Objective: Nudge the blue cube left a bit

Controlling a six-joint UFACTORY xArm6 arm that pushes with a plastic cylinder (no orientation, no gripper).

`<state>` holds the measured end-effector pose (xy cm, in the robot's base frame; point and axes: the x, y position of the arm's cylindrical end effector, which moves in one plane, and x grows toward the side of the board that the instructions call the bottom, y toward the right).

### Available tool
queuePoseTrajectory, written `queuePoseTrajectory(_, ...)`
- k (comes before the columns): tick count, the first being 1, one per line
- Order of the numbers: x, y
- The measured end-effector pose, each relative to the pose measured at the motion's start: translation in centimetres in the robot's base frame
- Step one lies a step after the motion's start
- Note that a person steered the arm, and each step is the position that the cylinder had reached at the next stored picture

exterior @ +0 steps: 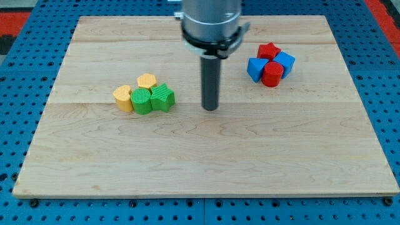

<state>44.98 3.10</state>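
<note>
My tip [210,107] rested on the wooden board [312,156], holding nothing. The blue cube [285,62] sat well to the tip's right, apparently touching a red block [272,74]. To push left, I judged I must first get round its right side.

No readable text, labels, brands, nos. or signs anywhere in view. Checked the pale wooden board [206,150], the blue perforated table [25,75] under it, the silver-and-dark arm housing [211,22] w/ its rod, and every coloured block: all plain, no markings. Red strips at the view's top corners also show nothing legible.
</note>
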Motion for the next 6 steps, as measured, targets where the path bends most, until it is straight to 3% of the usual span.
queuePoseTrajectory(1, 0.2, 8.3)
queuePoseTrajectory(2, 0.2, 13.0)
queuePoseTrajectory(6, -5.2, 16.7)
